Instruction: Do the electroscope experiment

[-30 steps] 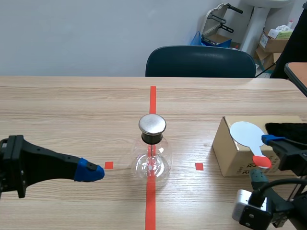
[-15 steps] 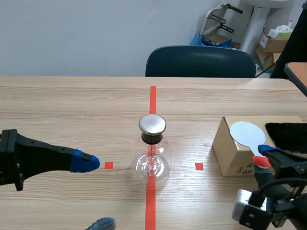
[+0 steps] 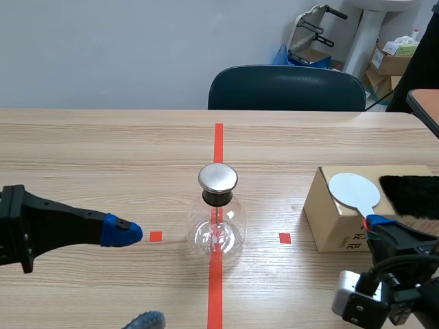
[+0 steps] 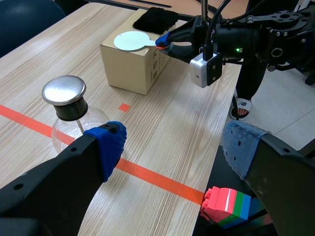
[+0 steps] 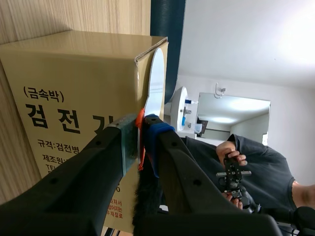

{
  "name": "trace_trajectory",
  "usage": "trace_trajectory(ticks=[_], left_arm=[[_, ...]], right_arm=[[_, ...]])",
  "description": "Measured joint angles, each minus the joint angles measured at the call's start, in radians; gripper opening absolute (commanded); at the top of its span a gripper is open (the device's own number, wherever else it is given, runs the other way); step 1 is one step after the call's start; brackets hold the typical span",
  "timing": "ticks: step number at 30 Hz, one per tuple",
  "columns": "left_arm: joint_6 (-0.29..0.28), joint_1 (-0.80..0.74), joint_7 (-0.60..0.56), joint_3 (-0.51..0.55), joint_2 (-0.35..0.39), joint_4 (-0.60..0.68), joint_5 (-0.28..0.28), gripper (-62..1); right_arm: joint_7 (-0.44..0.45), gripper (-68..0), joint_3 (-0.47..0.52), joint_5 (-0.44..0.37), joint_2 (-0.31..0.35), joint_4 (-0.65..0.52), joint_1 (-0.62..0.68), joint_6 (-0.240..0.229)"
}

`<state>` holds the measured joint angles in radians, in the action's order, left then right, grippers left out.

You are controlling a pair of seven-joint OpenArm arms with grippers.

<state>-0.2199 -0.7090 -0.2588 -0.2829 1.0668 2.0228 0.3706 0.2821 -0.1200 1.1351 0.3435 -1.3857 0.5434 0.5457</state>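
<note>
Our right tool (image 5: 140, 140) is pinched on the white disc paddle (image 3: 353, 190) by its thin red handle, with the disc resting on the cardboard box (image 3: 329, 226). It could twist loose on lifting. Our left tool (image 4: 173, 145) gapes wide near the glass electroscope (image 3: 217, 223), mid-tabletop, and a stray swing could topple it.

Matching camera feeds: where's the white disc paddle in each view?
Scene view: white disc paddle over the cardboard box top.
Left wrist view: paddle over the box, ahead of the left gripper.
Right wrist view: paddle edge-on, handle in the right gripper.
Landmark: the box.
</note>
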Motion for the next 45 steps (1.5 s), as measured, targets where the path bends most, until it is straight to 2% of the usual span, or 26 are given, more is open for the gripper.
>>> trace_trajectory(ticks=[4, 45], left_arm=[[0.0, 0.0, 0.0, 0.0, 0.0, 0.0, 0.0, -17.2], [0.0, 0.0, 0.0, 0.0, 0.0, 0.0, 0.0, -17.2]], right_arm=[[0.0, -66.7, 0.0, 0.021, 0.0, 0.0, 0.0, 0.0], [0.0, -66.7, 0.0, 0.021, 0.0, 0.0, 0.0, 0.0]])
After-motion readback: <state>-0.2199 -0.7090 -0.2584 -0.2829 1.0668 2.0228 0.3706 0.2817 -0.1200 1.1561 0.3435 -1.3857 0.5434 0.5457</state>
